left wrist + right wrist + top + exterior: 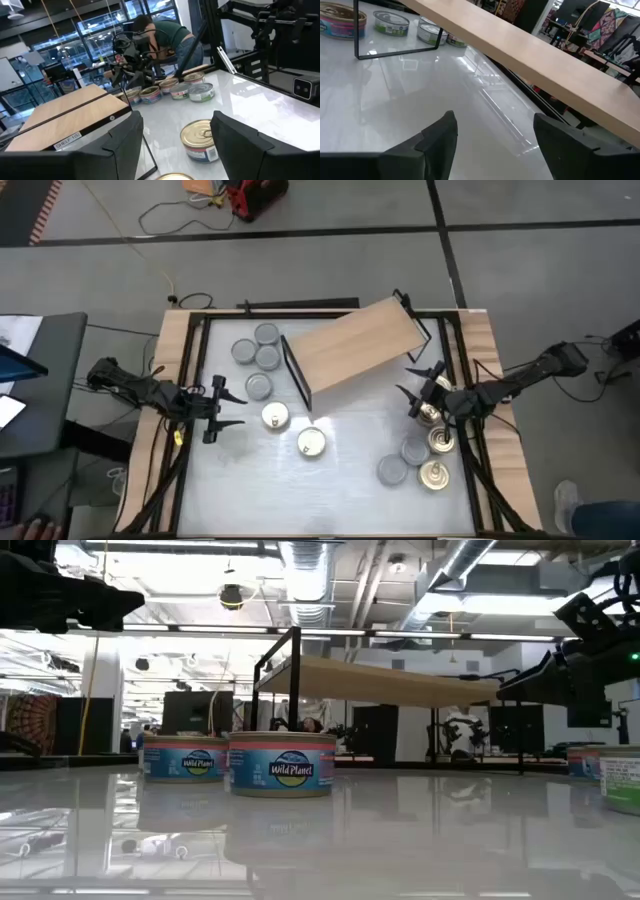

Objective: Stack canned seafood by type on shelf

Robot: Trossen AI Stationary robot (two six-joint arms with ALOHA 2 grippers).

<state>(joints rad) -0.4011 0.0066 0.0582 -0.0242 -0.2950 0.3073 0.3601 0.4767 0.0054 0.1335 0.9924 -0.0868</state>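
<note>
While twelve round tins (266,357) lie on the white table (340,480), six at left and six (421,457) at right, the tan wooden shelf (355,344) on its black frame stands bare between them. Some lids are dull grey, others shiny gold. Left gripper (222,409) and right gripper (418,387) both hover released, holding nothing.
</note>
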